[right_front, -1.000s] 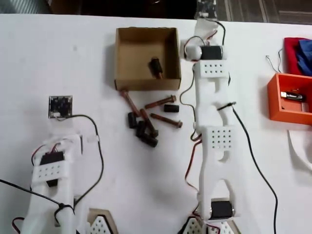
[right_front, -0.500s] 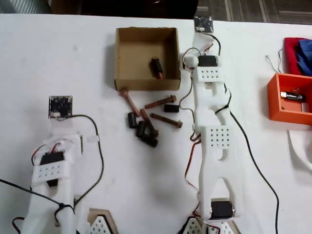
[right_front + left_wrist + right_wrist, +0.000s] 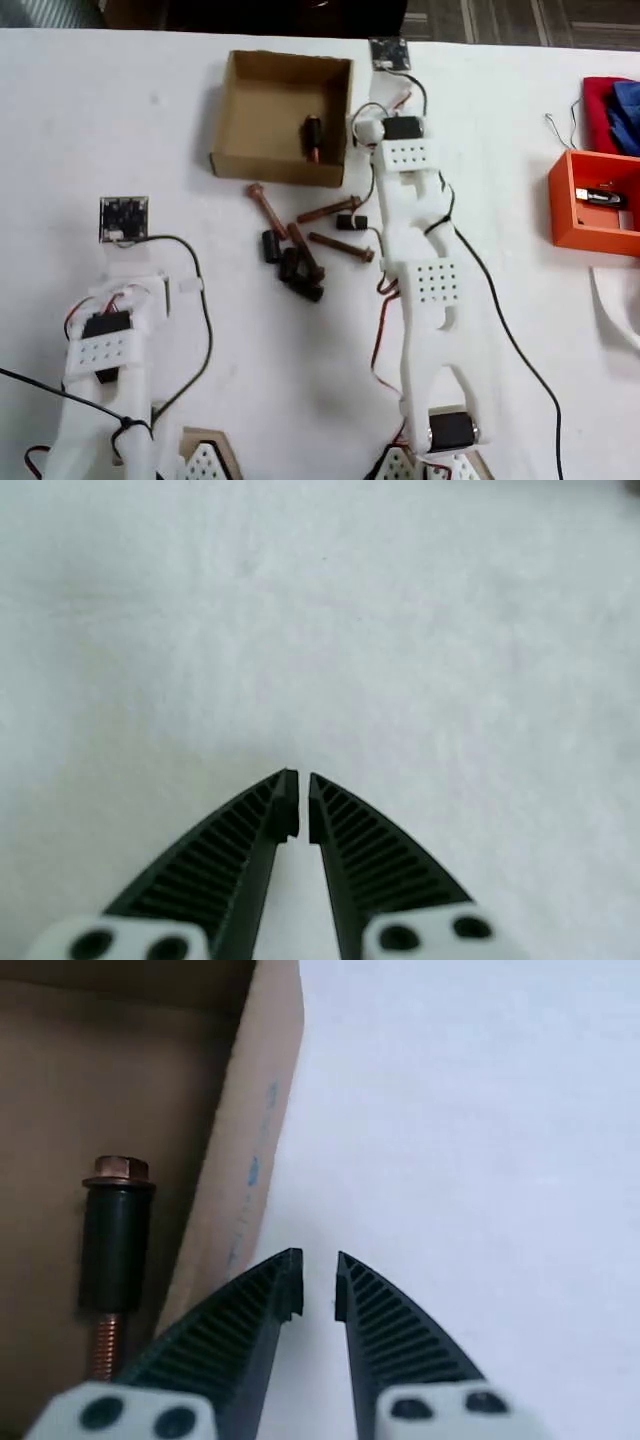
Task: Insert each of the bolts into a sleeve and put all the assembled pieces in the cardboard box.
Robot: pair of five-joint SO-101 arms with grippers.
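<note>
The cardboard box (image 3: 240, 110) lies at the back of the table, skewed, with one assembled bolt-and-sleeve piece (image 3: 312, 135) inside. In the right wrist view that piece (image 3: 115, 1235) rests on the box floor, and my right gripper (image 3: 318, 1285) sits just outside the box wall (image 3: 255, 1160), its fingers nearly together with nothing between them. The right arm (image 3: 405, 155) stretches along the box's right side. Loose copper bolts (image 3: 328, 210) and black sleeves (image 3: 290, 265) lie in front of the box. My left gripper (image 3: 298, 805) is shut over bare table; its arm (image 3: 110, 340) is at the front left.
An orange bin (image 3: 590, 205) and red-and-blue cloth (image 3: 610, 110) sit at the right edge. Cables (image 3: 205, 320) run from both arms across the table. White tabletop lies open between the left arm and the pile of parts.
The right arm has swung left and drawn back a little. The box has slid left and turned slightly. The left arm has not moved.
</note>
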